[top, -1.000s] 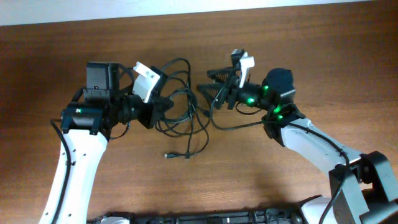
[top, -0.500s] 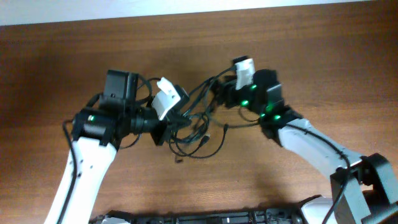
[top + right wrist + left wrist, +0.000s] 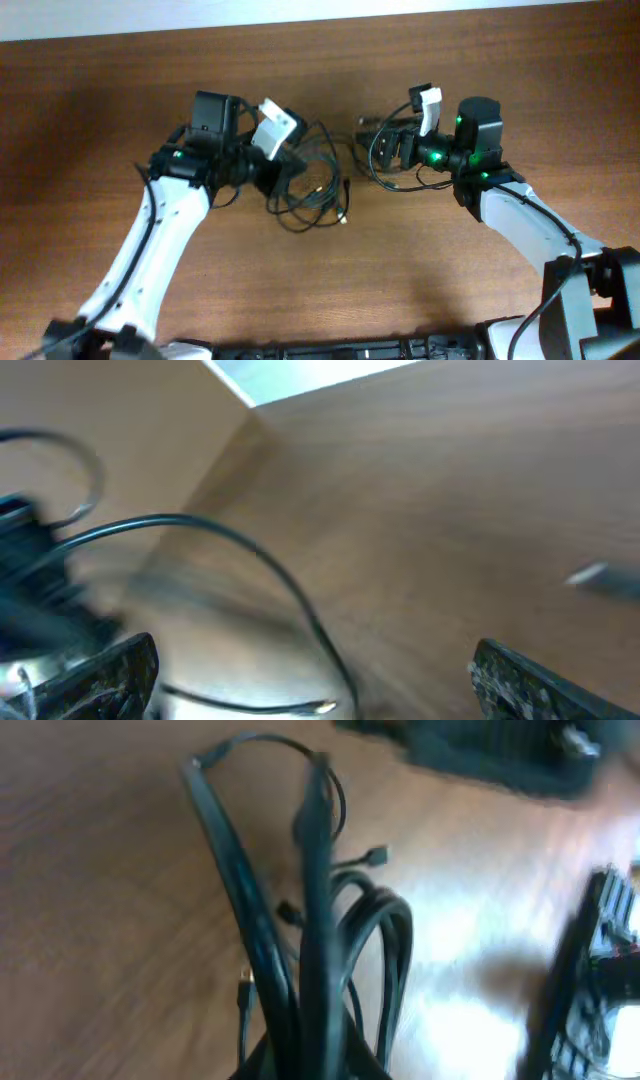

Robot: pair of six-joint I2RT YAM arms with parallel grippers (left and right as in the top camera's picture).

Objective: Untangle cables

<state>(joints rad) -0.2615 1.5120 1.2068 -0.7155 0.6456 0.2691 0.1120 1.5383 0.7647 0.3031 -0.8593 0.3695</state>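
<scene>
The cables point(image 3: 315, 185) are thin black cords in loose loops on the wooden table between the arms. My left gripper point(image 3: 272, 172) is shut on a bunch of them; in the left wrist view the cords point(image 3: 310, 910) rise out of the jaws point(image 3: 310, 1065). A light plug tip point(image 3: 343, 216) lies at the tangle's lower right. My right gripper point(image 3: 376, 146) is wide open to the right of the tangle. In the right wrist view one thin cable point(image 3: 270, 560) with a metallic tip arcs between the spread fingers point(image 3: 320, 685), not gripped.
The wooden table point(image 3: 320, 290) runs to a pale far edge point(image 3: 300, 15). Thicker black wires run along both robot arms. The right arm's dark gripper parts point(image 3: 600, 960) show blurred at the top of the left wrist view.
The right gripper pulled back to the right, away from the tangle, and is open. The left gripper moved down and to the right with the bundle. The loops shifted with it.
</scene>
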